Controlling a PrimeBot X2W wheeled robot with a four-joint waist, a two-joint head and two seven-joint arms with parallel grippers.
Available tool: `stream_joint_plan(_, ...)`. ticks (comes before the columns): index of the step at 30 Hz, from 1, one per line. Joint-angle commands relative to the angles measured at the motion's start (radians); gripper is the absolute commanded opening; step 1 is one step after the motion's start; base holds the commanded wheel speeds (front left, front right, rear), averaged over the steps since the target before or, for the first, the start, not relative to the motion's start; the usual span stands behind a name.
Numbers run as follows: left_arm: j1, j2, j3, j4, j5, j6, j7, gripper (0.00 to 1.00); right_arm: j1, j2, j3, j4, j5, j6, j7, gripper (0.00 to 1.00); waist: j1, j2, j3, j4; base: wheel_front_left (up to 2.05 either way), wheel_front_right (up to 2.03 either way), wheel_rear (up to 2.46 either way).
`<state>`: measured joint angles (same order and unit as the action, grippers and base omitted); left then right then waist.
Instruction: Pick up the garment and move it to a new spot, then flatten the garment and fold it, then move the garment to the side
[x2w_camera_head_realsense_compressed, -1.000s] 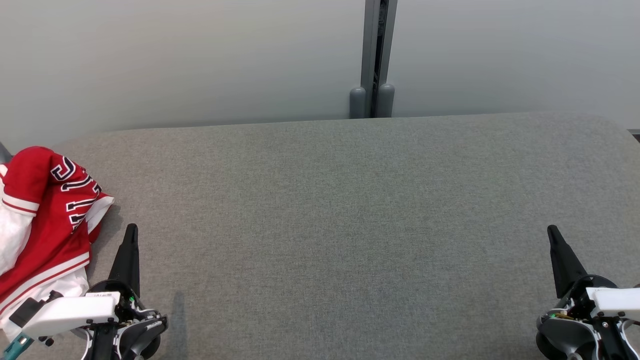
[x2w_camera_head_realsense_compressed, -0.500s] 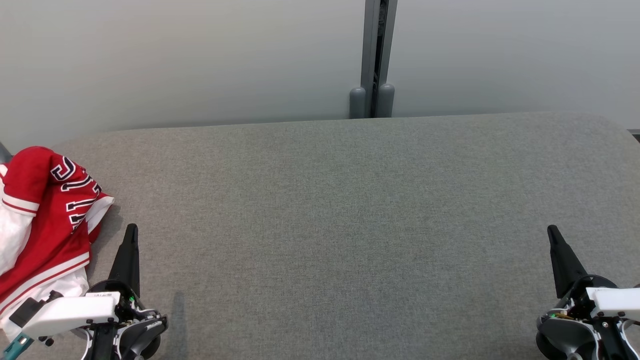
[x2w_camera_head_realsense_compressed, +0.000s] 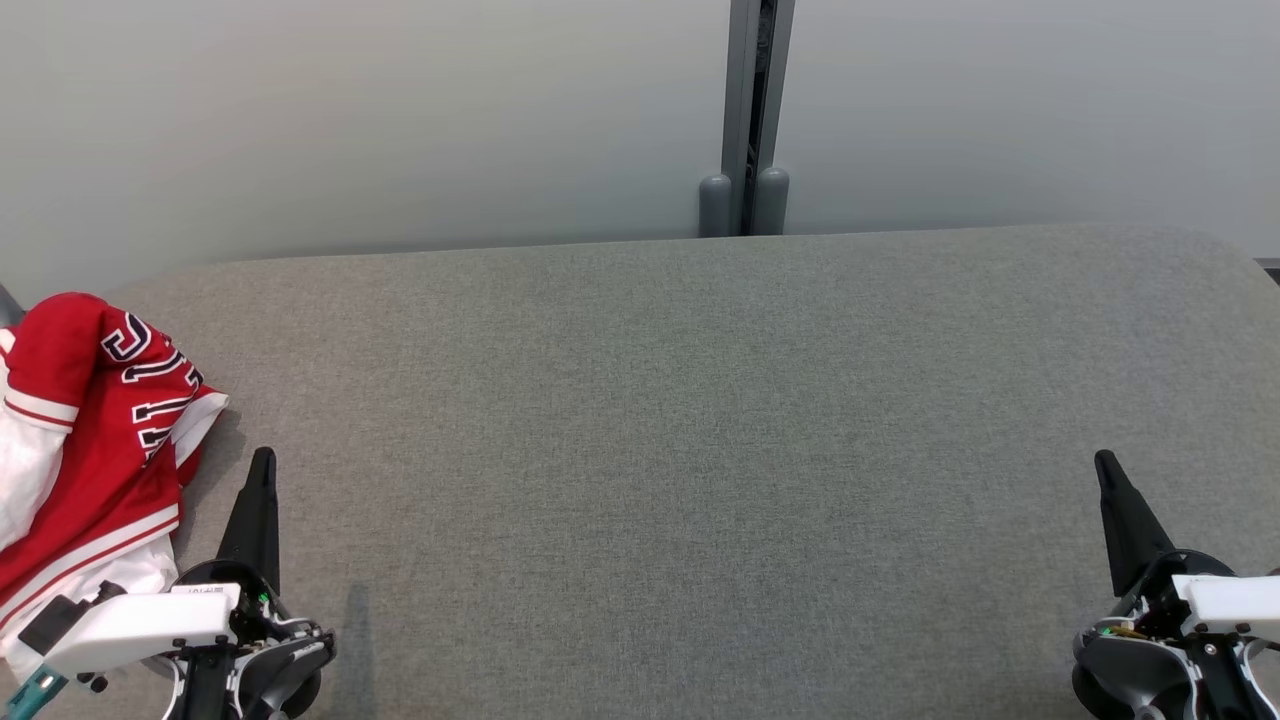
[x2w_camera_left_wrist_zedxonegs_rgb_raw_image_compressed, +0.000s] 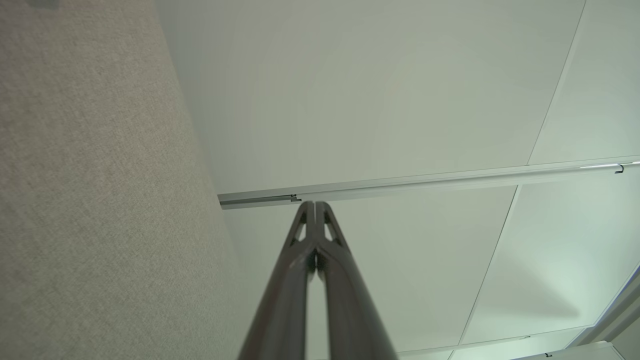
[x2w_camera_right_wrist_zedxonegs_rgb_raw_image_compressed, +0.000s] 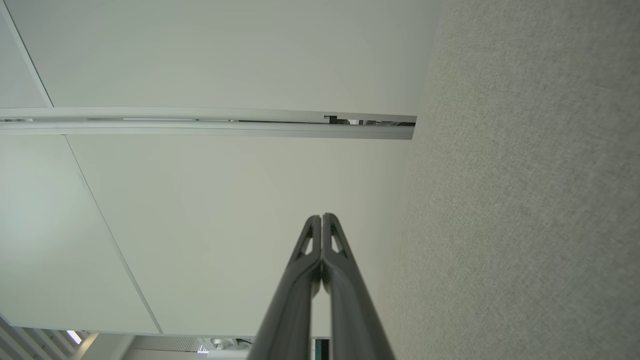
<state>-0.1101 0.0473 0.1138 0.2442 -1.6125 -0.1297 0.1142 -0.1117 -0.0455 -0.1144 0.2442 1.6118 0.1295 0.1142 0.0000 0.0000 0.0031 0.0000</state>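
Observation:
A red and white garment (x2w_camera_head_realsense_compressed: 85, 450) with dark lettering lies crumpled at the left edge of the grey fabric surface (x2w_camera_head_realsense_compressed: 680, 450), partly cut off by the frame. My left gripper (x2w_camera_head_realsense_compressed: 262, 462) stands just right of it at the lower left, shut and empty, its tips pressed together in the left wrist view (x2w_camera_left_wrist_zedxonegs_rgb_raw_image_compressed: 315, 206). Far off at the lower right, my right gripper (x2w_camera_head_realsense_compressed: 1104, 462) is also shut with nothing in it, its tips touching in the right wrist view (x2w_camera_right_wrist_zedxonegs_rgb_raw_image_compressed: 321, 218).
A pale wall (x2w_camera_head_realsense_compressed: 350, 120) rises behind the surface, with a grey vertical post (x2w_camera_head_realsense_compressed: 745, 120) at its middle. The surface's far edge runs below the wall and curves down at the right corner (x2w_camera_head_realsense_compressed: 1245, 255).

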Motion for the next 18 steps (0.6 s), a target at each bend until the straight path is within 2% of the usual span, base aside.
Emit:
stream_joint_plan(1, 0.006, 0.006, 0.002, -0.003, -0.001, -0.003, 0.003, 0.0, 0.009, -0.009, 0.0, -0.003, 0.003, 0.002, 0.003, 0.0, 0.0, 0.0, 0.0, 0.0, 0.0, 0.0, 0.0)
stream_joint_plan(2, 0.0, 0.0, 0.0, 0.0, 0.0, 0.0, 0.0, 1.0, 0.0, 0.0, 0.0, 0.0, 0.0, 0.0, 0.0, 1.0, 0.0, 0.0, 0.0, 0.0, 0.0, 0.0, 0.0)
stream_joint_plan(10, 0.003, -0.007, -0.017, 0.033, 0.026, 0.0, -0.029, 1.0, 0.008, 0.001, 0.02, 0.011, -0.027, 0.0, -0.027, 1.0, 0.0, 0.0, 0.002, 0.0, 0.0, 0.0, 0.0)
stream_joint_plan(18, -0.01, -0.005, -0.029, 0.046, 0.135, 0.0, -0.068, 1.0, -0.007, -0.016, 0.038, 0.016, -0.13, 0.0, -0.068, 1.0, 0.0, 0.0, 0.006, 0.002, 0.0, 0.0, 0.0)
